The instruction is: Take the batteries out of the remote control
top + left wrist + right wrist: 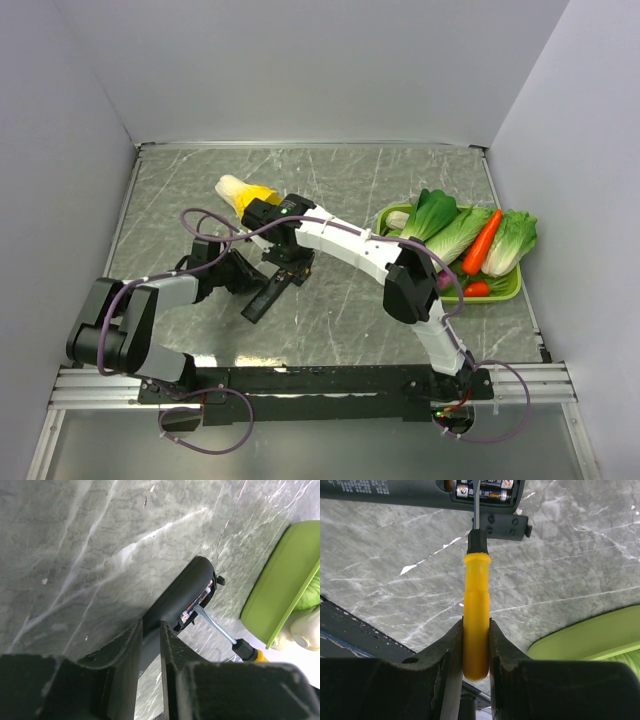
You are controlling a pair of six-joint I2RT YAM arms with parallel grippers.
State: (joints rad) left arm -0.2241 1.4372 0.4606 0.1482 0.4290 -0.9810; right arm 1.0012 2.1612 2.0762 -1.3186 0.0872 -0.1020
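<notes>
The black remote control lies on the marble table with its battery compartment open. My left gripper is nearly shut against the remote; this also shows in the left wrist view, where the remote runs away from the fingers. Two batteries sit side by side in the compartment and also show in the left wrist view. My right gripper is shut on the yellow-handled screwdriver. Its metal tip reaches into the compartment at the batteries.
A short black flat cover piece lies beside the remote's open end. A green tray of toy vegetables and a carrot stands at the right. A yellow-white cabbage lies behind the grippers. Grey walls enclose the table.
</notes>
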